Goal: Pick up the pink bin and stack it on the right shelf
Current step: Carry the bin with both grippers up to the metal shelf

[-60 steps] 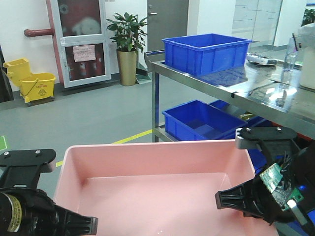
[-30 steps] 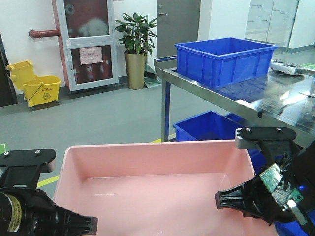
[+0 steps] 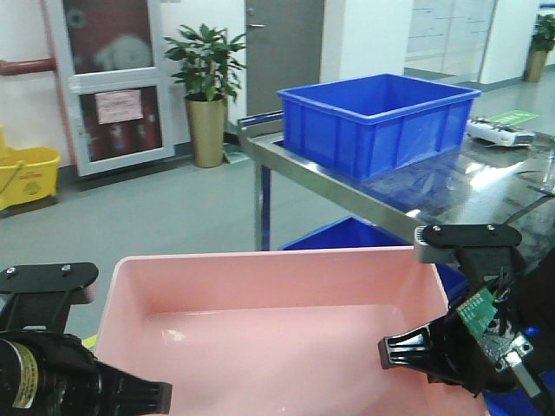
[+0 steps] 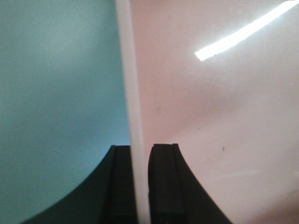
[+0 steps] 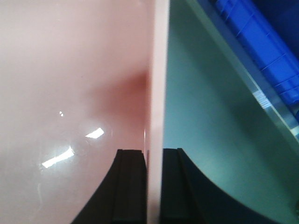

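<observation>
Bin (image 3: 269, 321), pink and shallow, sits low in your front view between both grippers: the left gripper (image 3: 130, 394) is at its left wall, the right gripper (image 3: 416, 351) at its right wall. Beyond it, apart from it, stands the steel shelf (image 3: 347, 195) with a blue crate (image 3: 381, 121) on top.

In your left wrist view, the fingers (image 4: 163, 186) pinch the bin's rim (image 4: 130, 93), with the pink inside to their right.

In your right wrist view, the fingers (image 5: 131, 186) likewise pinch the rim, with the pink inside to their left.
</observation>
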`<state>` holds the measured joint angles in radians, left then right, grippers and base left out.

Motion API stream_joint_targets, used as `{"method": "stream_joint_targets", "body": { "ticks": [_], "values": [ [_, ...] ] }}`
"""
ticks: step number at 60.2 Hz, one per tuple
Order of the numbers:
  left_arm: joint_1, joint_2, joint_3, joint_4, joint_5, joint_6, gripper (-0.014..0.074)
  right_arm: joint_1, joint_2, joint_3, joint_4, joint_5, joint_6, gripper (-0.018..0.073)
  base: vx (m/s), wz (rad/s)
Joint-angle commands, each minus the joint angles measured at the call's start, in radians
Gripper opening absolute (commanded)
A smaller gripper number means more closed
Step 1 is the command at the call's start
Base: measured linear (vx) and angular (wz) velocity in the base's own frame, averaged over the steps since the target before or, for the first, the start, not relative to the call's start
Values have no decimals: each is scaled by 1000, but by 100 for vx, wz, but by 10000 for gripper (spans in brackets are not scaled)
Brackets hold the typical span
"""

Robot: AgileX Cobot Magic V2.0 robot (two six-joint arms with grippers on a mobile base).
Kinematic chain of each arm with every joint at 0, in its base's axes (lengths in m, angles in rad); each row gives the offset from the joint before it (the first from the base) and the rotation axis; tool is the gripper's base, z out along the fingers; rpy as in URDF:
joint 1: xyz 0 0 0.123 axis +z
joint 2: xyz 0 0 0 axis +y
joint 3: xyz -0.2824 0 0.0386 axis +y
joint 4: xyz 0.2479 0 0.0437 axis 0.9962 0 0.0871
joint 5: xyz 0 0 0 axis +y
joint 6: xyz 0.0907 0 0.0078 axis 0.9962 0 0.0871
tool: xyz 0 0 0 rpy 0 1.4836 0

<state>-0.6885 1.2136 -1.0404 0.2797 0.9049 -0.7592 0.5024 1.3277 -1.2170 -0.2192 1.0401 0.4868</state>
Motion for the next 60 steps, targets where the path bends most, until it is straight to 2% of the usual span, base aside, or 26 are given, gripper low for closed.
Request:
{"method": "stream_joint_targets", "body": {
  "ticks": [1,60],
  "values": [
    [-9,-35,-29,17,-80,4,4,-2,-25,-30,-47,-49,-7,-9,41,-34],
    [-9,-35,-29,18,-80,4,4,-2,-25,-30,-45,-49,-7,-9,35,-45]
  ]
}}
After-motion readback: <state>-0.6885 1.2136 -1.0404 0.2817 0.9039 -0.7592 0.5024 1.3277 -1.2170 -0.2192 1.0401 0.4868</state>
